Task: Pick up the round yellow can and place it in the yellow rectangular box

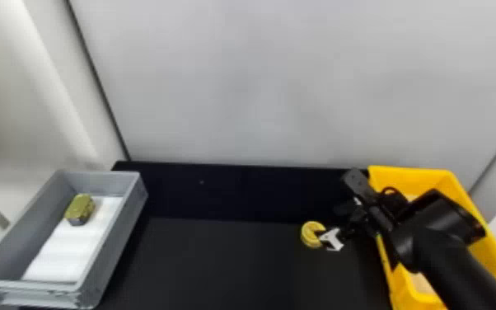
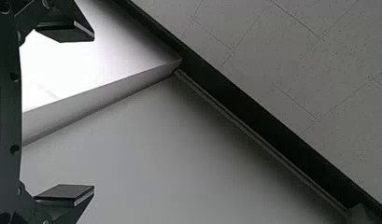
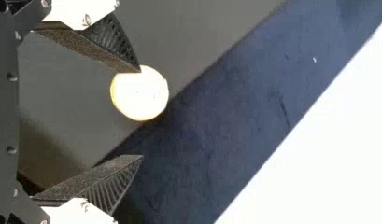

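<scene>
Idle left end effector [image 2: 94,113]: wide. Yellow box [image 1: 412,178] at 2 o'clock, right arm [image 1: 461,268] across it, so probably a short hop back. Right end effector [image 3: 141,113] wide, likely leaving room to straddle the can [image 1: 311,234] on the bench [image 1: 218,264] at 1 o'clock. Nearer one finger [image 3: 93,49], so would centre first, imo. Further out, green tin [image 1: 80,208] in grey bin [image 1: 136,206], 10 o'clock.
</scene>
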Robot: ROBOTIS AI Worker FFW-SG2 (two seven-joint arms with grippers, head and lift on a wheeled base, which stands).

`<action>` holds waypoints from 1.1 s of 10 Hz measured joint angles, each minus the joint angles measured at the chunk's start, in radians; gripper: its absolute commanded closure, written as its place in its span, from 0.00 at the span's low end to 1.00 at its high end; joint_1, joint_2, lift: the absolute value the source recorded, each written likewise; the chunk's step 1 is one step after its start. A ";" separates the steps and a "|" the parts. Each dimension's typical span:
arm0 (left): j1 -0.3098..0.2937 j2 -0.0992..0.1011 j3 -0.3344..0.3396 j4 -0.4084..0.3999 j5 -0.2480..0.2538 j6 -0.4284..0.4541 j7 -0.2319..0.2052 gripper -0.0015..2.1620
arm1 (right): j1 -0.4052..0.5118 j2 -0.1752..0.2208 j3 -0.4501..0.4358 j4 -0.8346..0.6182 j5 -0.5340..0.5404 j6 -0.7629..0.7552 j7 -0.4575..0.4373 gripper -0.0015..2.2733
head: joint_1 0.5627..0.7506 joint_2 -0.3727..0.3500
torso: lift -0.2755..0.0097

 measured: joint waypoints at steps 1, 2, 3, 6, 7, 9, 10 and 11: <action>0.004 0.001 0.004 -0.002 0.000 0.000 -0.002 0.06 | 0.023 0.013 -0.027 -0.019 -0.027 -0.010 -0.052 0.07 | 0.53 0.59 | 0.93; 0.006 0.001 0.007 -0.004 0.000 0.000 -0.005 0.06 | 0.050 0.027 -0.060 -0.042 -0.052 -0.023 -0.102 0.07 | 0.53 0.59 | 0.93; 0.006 0.001 0.008 -0.005 0.000 0.001 -0.007 0.06 | 0.076 0.038 -0.087 -0.069 -0.077 -0.032 -0.149 0.07 | 0.53 0.59 | 0.93; 0.013 0.001 0.015 -0.012 0.000 0.005 -0.012 0.06 | 0.120 0.045 -0.121 -0.106 -0.151 -0.029 -0.213 0.08 | 0.53 0.59 | 0.93; 0.015 0.001 0.017 -0.015 0.000 0.006 -0.013 0.06 | 0.131 0.042 -0.134 -0.102 -0.203 -0.021 -0.237 0.08 | 0.53 0.59 | 0.93; 0.016 0.001 0.017 -0.017 0.000 0.007 -0.016 0.06 | 0.157 0.035 -0.152 -0.088 -0.350 -0.007 -0.298 0.08 | 0.53 0.59 | 0.93; 0.018 0.001 0.018 -0.019 0.000 0.006 -0.016 0.06 | 0.165 0.031 -0.160 -0.076 -0.420 -0.001 -0.317 0.09 | 0.53 0.59 | 0.93; 0.022 0.001 0.020 -0.019 0.000 0.005 -0.016 0.06 | 0.170 0.028 -0.164 -0.059 -0.481 0.004 -0.327 0.08 | 0.53 0.59 | 0.93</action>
